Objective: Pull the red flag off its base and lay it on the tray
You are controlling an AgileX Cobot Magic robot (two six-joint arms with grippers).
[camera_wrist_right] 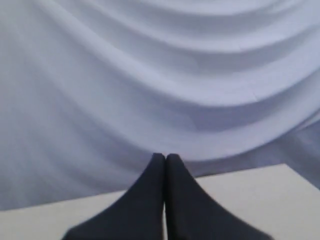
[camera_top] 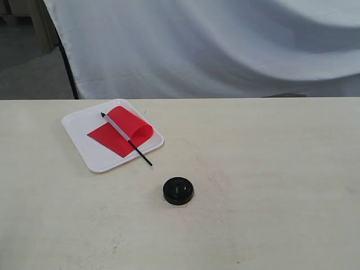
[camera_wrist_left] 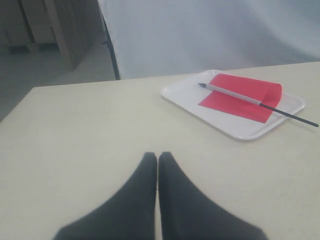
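Note:
The red flag (camera_top: pixel 121 131) lies flat on the white tray (camera_top: pixel 79 125) at the table's back left, its black pole end sticking out over the tray's front rim. In the left wrist view the red flag (camera_wrist_left: pixel 240 95) rests on the tray (camera_wrist_left: pixel 185 95) the same way. The black round base (camera_top: pixel 178 190) sits alone on the table, a little in front of the tray and to its right. My left gripper (camera_wrist_left: pixel 157 156) is shut and empty, well back from the tray. My right gripper (camera_wrist_right: pixel 165 157) is shut and empty, facing the cloth. Neither gripper shows in the exterior view.
A white draped cloth (camera_top: pixel 225 45) hangs behind the table's back edge. The beige table (camera_top: pixel 270 169) stretches wide to the right of the base. A dark stand leg (camera_top: pixel 67 67) rises at the back left.

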